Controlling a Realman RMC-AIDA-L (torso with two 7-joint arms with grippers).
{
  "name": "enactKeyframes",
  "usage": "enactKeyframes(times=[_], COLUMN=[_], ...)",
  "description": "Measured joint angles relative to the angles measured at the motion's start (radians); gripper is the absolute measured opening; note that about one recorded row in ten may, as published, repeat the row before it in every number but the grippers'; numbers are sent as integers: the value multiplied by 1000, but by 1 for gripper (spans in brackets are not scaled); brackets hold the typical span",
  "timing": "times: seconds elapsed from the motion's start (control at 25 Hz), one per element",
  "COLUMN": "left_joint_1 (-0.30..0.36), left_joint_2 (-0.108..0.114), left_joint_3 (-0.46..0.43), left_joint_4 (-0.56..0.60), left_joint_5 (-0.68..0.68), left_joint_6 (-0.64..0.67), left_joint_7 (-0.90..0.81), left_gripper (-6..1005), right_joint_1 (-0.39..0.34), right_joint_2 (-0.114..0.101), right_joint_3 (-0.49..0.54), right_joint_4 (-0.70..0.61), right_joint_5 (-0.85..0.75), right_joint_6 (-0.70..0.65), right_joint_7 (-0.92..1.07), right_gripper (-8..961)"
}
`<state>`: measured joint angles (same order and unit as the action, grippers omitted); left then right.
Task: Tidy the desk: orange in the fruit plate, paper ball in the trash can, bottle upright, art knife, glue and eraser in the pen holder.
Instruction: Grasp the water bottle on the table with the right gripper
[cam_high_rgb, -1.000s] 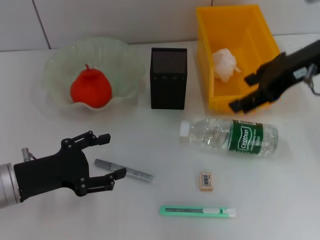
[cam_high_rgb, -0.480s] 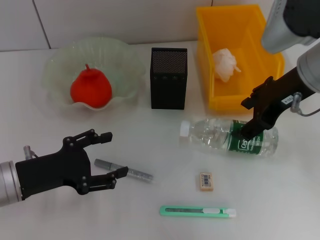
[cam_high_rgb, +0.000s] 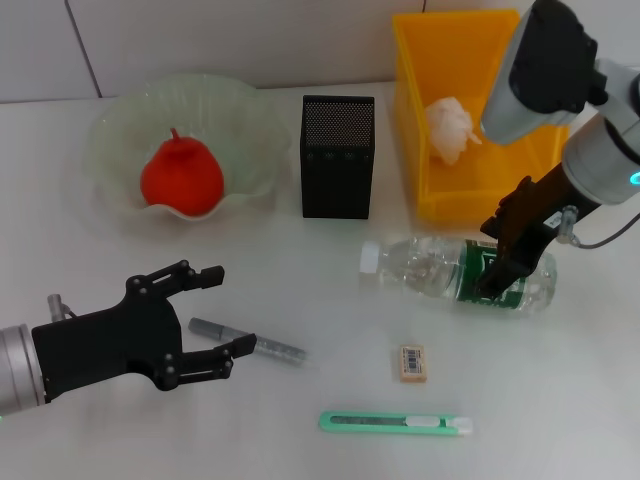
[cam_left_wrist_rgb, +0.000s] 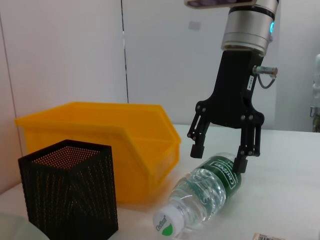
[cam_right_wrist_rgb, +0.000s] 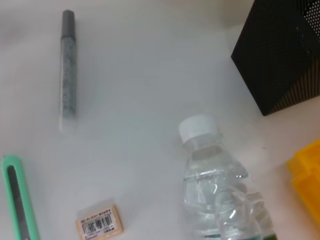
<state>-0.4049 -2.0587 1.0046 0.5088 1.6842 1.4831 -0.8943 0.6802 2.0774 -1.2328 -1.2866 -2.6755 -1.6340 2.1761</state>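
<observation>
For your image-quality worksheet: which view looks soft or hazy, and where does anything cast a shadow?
Right wrist view: hazy, the glue and bottle soft-edged. Head view: even light, only faint shadows, under the left gripper and beside the pen holder. Left wrist view: crisp on the right gripper.

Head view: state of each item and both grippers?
orange: in fruit plate
paper ball: in trash can
bottle: lying on desk
glue, eraser, art knife: on desk
pen holder: upright
right gripper: open, straddling bottle
left gripper: open, over glue
</observation>
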Motion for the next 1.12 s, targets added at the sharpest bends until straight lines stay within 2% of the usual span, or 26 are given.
enactKeyframes(times=[0.6, 1.12], left_joint_1=[1, -2], left_joint_2=[0, 0], left_joint_3=[0, 5], left_joint_4=[3, 2], left_joint_5=[2, 2], left_joint_6=[3, -1], left_joint_7=[0, 0], left_gripper=[806, 801], right_joint_1=[30, 47], right_joint_2=[2, 6], right_joint_3=[-97, -111], right_joint_4=[136, 196], right_joint_5=[-55, -59], right_joint_6=[123, 154], right_joint_7=[31, 38], right_gripper=[837, 836])
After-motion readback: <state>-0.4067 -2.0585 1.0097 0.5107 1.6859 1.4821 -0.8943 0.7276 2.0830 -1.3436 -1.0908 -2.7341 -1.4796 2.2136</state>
